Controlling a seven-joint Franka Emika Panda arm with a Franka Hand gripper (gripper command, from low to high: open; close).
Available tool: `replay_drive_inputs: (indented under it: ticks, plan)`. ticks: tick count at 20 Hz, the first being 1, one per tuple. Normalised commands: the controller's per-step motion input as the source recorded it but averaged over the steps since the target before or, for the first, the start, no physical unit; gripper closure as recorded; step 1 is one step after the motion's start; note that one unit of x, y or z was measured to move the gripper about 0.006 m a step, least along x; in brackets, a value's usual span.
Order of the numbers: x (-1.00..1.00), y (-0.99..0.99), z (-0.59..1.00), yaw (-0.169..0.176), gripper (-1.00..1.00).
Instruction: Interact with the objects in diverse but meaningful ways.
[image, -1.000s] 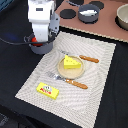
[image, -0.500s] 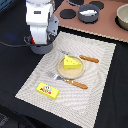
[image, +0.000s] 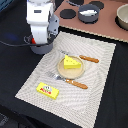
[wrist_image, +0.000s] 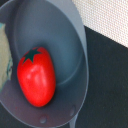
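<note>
Take the tan round plate (image: 75, 66) at the middle of the woven placemat (image: 100, 80) as your landmark. You have the yellow holed cheese wedge (image: 72, 62) sitting on that plate, with wooden-handled cutlery (image: 76, 83) lying just beside the plate on two sides. The flat yellow labelled box (image: 48, 89) lies on the placemat, near the plate toward the exterior view's left and closer to the camera. Beyond the plate, toward the exterior view's left, your arm stands over a grey bowl (image: 42, 48) on the dark counter (image: 12, 65). In the wrist view, the red tomato (wrist_image: 36, 76) lies inside that grey bowl (wrist_image: 80, 60). You cannot tell whether the gripper is released or clenched, since its fingers show in neither view. A grey pot (image: 88, 12) sits well beyond the plate.
</note>
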Motion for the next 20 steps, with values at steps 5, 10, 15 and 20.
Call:
replay_drive_inputs:
  ticks: [5, 10, 15, 20]
  plan:
    - [0.44, -0.43, 0.19, -0.054, -1.0]
    - [0.47, -0.48, 0.01, -0.057, -1.0]
    - [0.53, -0.55, -0.01, -0.081, -1.0]
    - [0.44, -0.56, -0.05, -0.093, -1.0]
